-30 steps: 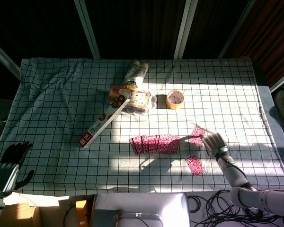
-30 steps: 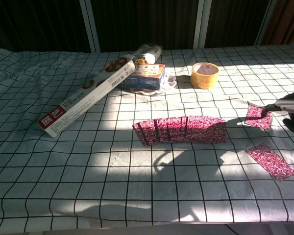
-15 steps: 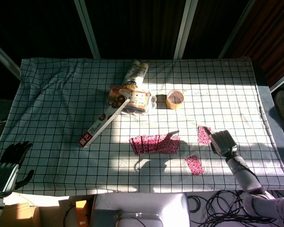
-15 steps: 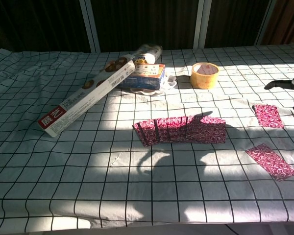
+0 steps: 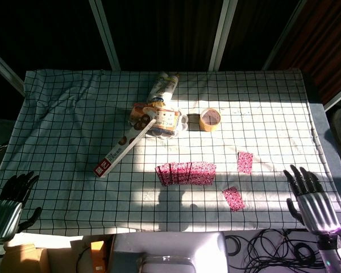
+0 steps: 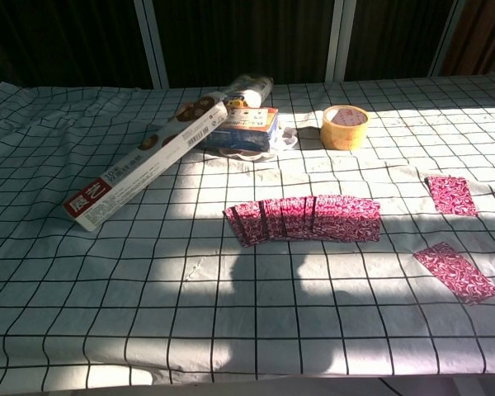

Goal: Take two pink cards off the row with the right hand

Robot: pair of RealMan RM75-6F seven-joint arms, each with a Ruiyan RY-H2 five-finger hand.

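A row of overlapping pink patterned cards point(image 5: 186, 173) point(image 6: 304, 219) lies flat near the middle of the checked cloth. Two single pink cards lie apart from it on the right: one point(image 5: 245, 162) point(image 6: 450, 195) further back, one point(image 5: 233, 198) point(image 6: 457, 271) nearer the front edge. My right hand point(image 5: 309, 197) is at the table's front right corner, fingers spread, holding nothing, well clear of the cards. My left hand point(image 5: 10, 203) hangs at the front left corner, empty, fingers apart. Neither hand shows in the chest view.
A long white foil box point(image 5: 125, 145) point(image 6: 145, 162), a bottle point(image 5: 162, 86), a snack packet point(image 5: 162, 121) and a roll of yellow tape point(image 5: 210, 119) point(image 6: 345, 126) sit behind the row. Cables point(image 5: 261, 250) lie below the table's front edge.
My right hand let go of the second pink card, which now lies flat to the right of the row, and drew back to the front right corner. The left hand stayed put.
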